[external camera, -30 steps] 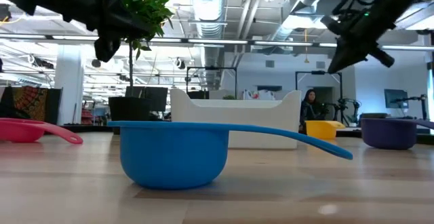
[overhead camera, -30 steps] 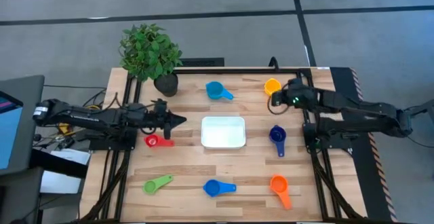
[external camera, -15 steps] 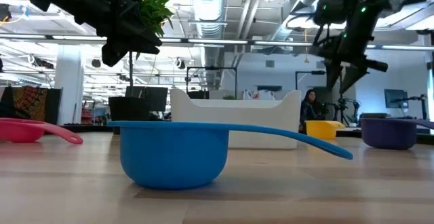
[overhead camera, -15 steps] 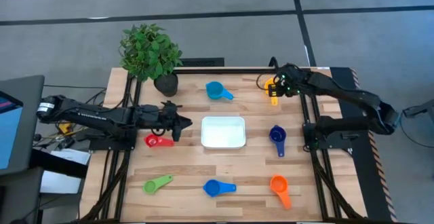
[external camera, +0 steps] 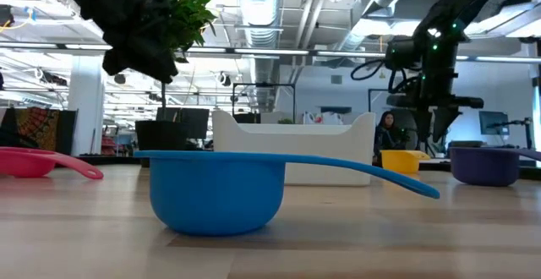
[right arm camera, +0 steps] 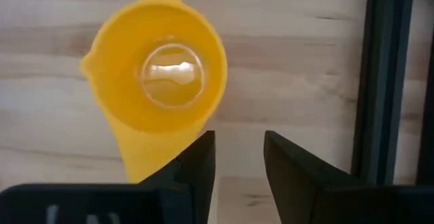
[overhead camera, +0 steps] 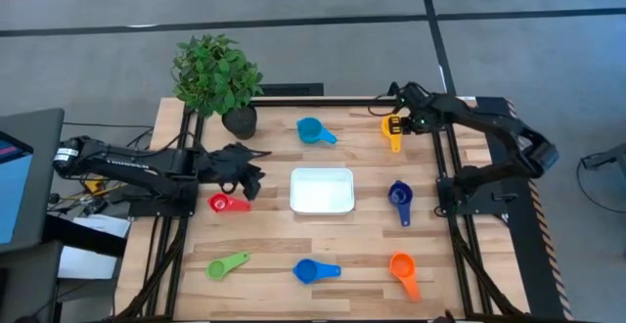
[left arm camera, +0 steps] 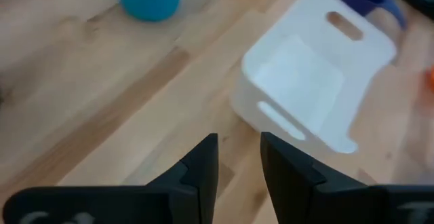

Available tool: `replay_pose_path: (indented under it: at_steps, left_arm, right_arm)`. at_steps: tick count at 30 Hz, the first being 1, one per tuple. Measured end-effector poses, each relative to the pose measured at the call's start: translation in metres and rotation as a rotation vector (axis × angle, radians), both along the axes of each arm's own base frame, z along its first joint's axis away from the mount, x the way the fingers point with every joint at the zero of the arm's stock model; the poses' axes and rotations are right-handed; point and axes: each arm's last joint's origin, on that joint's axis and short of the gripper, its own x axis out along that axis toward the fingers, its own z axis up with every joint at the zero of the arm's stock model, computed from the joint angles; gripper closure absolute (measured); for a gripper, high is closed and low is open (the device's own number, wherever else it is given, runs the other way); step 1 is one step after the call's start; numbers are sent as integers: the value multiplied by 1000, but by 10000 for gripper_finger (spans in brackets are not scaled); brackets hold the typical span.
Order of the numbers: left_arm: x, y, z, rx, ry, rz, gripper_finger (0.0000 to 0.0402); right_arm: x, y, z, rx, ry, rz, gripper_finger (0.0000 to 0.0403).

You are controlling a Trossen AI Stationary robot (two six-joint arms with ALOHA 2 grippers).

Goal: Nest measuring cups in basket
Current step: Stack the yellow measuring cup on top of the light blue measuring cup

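Observation:
Seven measuring cups rest open side up on the table around the white basket (overhead camera: 322, 190): light blue (overhead camera: 311, 130), yellow (overhead camera: 393, 132), navy (overhead camera: 400, 198), red (overhead camera: 228, 203), green (overhead camera: 227, 264), blue (overhead camera: 313, 270) and orange (overhead camera: 402, 267). My right gripper (overhead camera: 402, 122) is open. It points down just above the yellow cup (right arm camera: 159, 81), beside the cup's handle (right arm camera: 146, 156), and is apart from it in the low view (external camera: 429, 135). My left gripper (overhead camera: 256, 163) is open. It hovers between the red cup and the basket (left arm camera: 312, 88), touching nothing.
A potted plant (overhead camera: 217, 78) stands at the table's far left corner. A black frame rail (right arm camera: 383, 81) runs along the table edge right beside the yellow cup. Bare wood lies between the basket and the near row of cups.
My right gripper has swung from beside the yellow cup toward the far edge, tipped to point down, and lowered over that cup. My left gripper has reached slightly toward the basket, then drawn back and turned. No cup has moved.

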Motion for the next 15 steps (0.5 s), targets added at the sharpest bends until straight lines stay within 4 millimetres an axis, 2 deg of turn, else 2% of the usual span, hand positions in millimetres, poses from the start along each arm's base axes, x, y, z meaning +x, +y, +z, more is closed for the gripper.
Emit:
replay_pose_path:
  at_steps: [6, 15]
  left_arm:
    - [-4, 2, -4, -32, 27, 105, 293]
    - [-6, 3, -5, -16, 25, 167, 226]
  right_arm:
    - [-3, -12, -5, -14, -8, -20, 236]
    - [6, -25, -23, 28, -62, -4, 233]
